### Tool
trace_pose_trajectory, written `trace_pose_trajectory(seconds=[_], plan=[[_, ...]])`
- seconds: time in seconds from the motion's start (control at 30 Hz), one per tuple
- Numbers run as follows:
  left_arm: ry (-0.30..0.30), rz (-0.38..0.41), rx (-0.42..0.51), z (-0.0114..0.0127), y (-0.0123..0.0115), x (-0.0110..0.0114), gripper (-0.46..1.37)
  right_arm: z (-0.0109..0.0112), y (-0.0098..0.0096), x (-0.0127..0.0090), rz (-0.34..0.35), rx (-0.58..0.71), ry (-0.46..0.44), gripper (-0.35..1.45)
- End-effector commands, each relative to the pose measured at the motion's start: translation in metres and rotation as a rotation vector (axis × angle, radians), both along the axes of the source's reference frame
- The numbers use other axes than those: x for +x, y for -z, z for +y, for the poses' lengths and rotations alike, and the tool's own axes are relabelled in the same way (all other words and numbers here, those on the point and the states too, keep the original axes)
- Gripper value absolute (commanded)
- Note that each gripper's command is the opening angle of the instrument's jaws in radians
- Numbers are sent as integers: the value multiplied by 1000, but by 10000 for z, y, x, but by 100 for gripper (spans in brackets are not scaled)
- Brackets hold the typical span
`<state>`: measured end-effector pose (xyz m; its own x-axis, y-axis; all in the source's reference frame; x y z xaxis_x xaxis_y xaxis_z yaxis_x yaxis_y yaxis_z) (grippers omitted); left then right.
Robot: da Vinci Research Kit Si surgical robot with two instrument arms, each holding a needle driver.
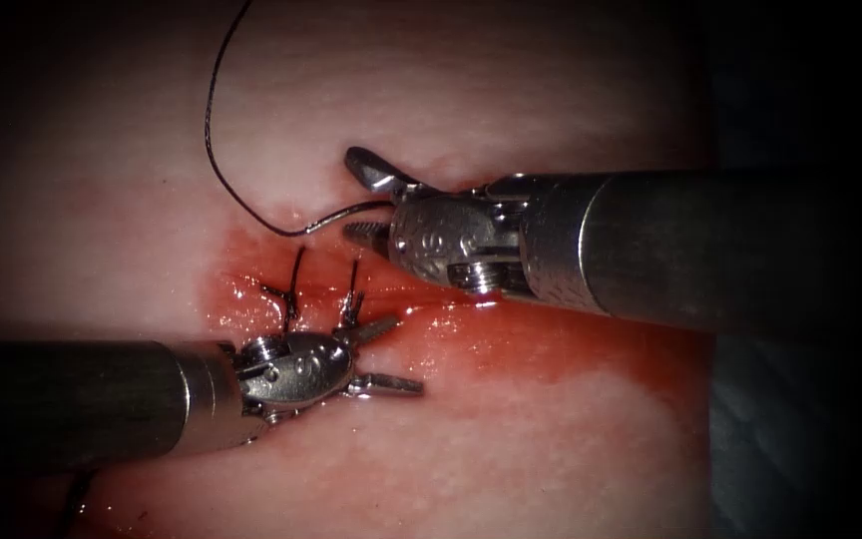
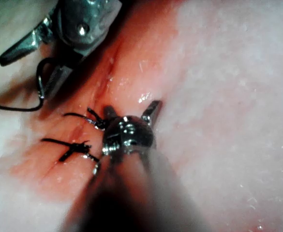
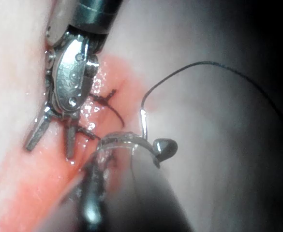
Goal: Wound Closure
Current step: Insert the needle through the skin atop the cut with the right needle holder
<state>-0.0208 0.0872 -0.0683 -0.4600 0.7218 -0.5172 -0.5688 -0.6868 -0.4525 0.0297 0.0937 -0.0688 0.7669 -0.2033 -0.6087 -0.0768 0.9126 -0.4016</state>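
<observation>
The curved needle [image 1: 351, 213] lies between the parted jaws of the right tool [image 1: 363, 205], its swaged end trailing thread [image 1: 214, 150] that loops up and away over pale tissue [image 1: 551, 90] on the left of the cut [image 1: 391, 291] — the jaws stand apart around the needle's body, and whether either one touches it cannot be told. The needle looks clear of the tissue, its far end hidden by the tool; the right wrist view shows it as a thin bright arc [image 3: 142, 121] just beside that tool's tip.

Two knotted stitches [image 1: 291, 289] with short cut ends cross the cut, ringed by red fluid [image 1: 511, 344]. Just below them the left tool [image 1: 391, 354] hovers with jaws spread, holding nothing.

By judgement, the needle is light, stiff and slick with fluid — best gripped flat on its body, back from the point, so it does not roll. The thread is limp and fine and would kink or fray if clamped hard.
</observation>
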Motion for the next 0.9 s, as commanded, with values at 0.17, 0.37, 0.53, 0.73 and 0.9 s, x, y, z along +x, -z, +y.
trace_pose_trajectory(seconds=[0.17, 0.37, 0.53, 0.73, 0.9], plan=[[3, 4, -2, 0, 0, 0, 69, -2, -5, -1, -43, 4, 15, -12], [3, 4, -2, 0, 0, 0, 69, 3, -10, -12, -69, 3, 26, -35], [3, 4, -2, 0, 0, 0, 69, 3, -15, -15, -128, 18, 16, -35], [3, 4, -2, 0, 0, 0, 69, 1, -12, -19, -131, 14, 46, -35], [3, 4, -2, 0, 0, 0, 69, 11, -4, -40, -42, 30, 62, -35]])
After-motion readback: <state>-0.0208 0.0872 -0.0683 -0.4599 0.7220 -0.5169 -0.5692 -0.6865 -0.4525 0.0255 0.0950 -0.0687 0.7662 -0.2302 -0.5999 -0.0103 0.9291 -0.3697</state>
